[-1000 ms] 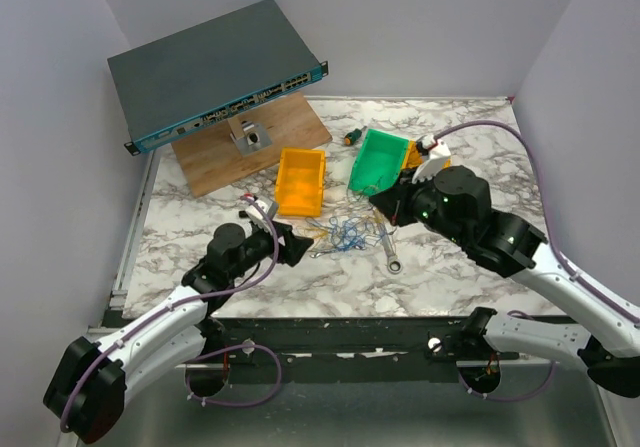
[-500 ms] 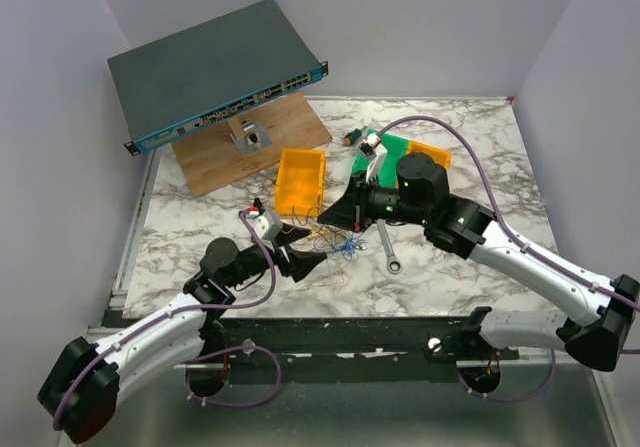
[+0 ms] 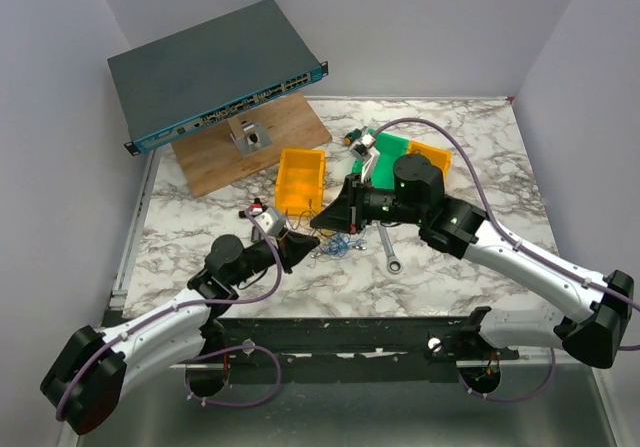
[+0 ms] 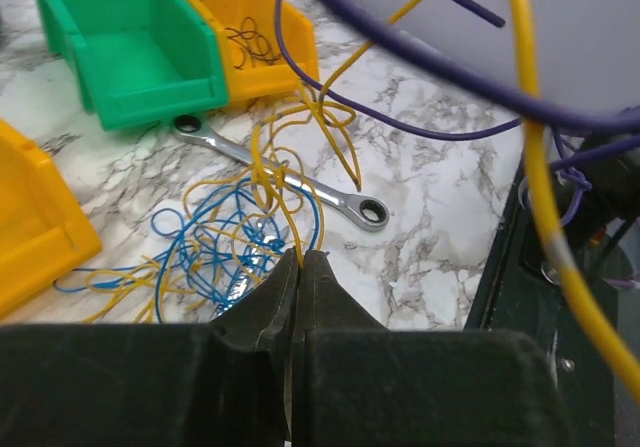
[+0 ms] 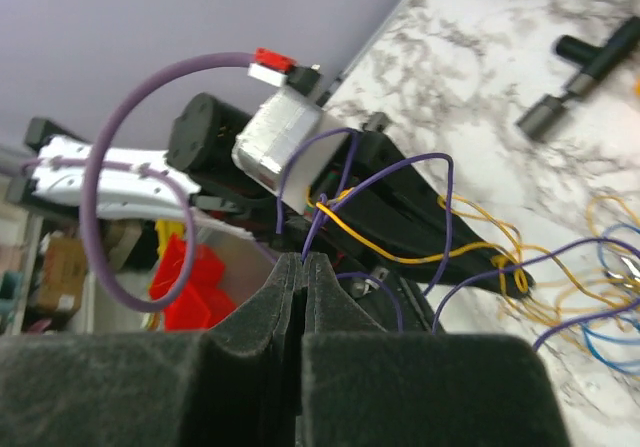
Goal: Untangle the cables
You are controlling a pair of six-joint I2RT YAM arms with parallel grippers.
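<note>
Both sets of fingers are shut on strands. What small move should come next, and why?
The left fingers pinch a yellow wire, the right fingers a purple wire, with the blue tangle below them. Probably pull the two gently apart to draw the strands out.

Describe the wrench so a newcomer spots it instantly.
On the marble table, find the green bin toward the back. Just in front of it, right of the tangled cables, lies the wrench: a straight, rigid silver bar with a ring end, unlike the thin looping wires beside it.
</note>
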